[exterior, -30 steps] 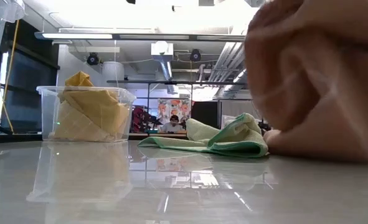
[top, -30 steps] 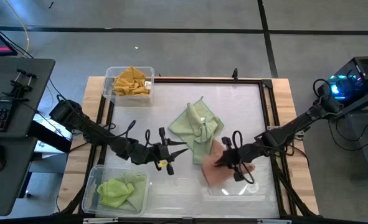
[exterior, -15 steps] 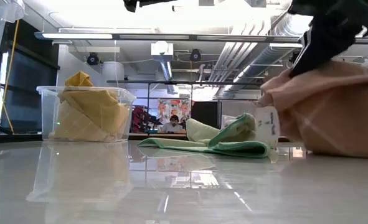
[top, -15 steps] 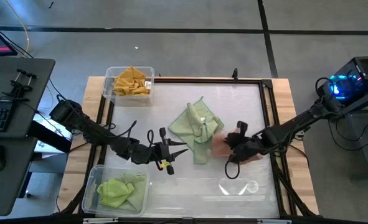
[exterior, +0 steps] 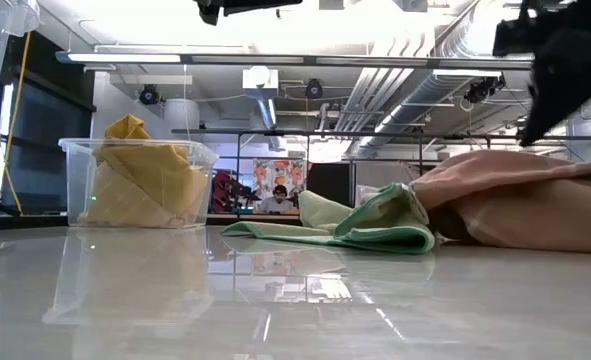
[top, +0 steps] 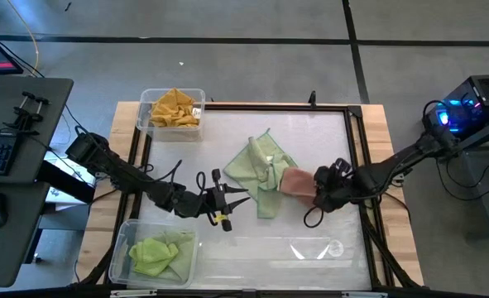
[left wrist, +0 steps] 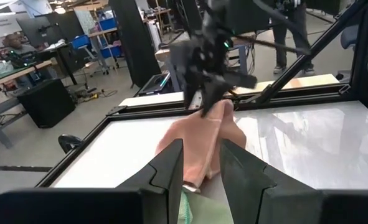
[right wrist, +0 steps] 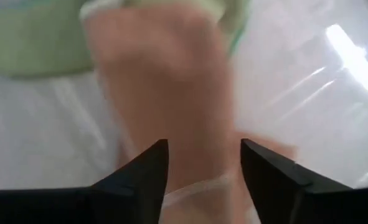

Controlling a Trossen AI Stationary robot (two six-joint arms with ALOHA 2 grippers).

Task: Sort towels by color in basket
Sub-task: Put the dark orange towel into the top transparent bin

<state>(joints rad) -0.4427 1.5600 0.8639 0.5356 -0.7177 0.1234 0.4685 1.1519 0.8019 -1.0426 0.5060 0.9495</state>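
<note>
Right gripper [top: 320,192]: fingers spread apart above the pink towel [top: 296,181], gripping nothing; the towel lies on the table [top: 327,136], touching the pale green towel [top: 256,165]. Left gripper [top: 221,204]: parted, empty, waiting near the green-towel bin [top: 125,240]. Handling note: pinch only a raised pink fold away from the green cloth, lifting straight up to avoid dragging both.

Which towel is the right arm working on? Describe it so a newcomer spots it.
On the white table, look right of centre, where the right gripper sits. The salmon pink towel lies bunched just off its fingertips, touching the pale green towel. It is the only pink cloth; the others are green or yellow.
</note>
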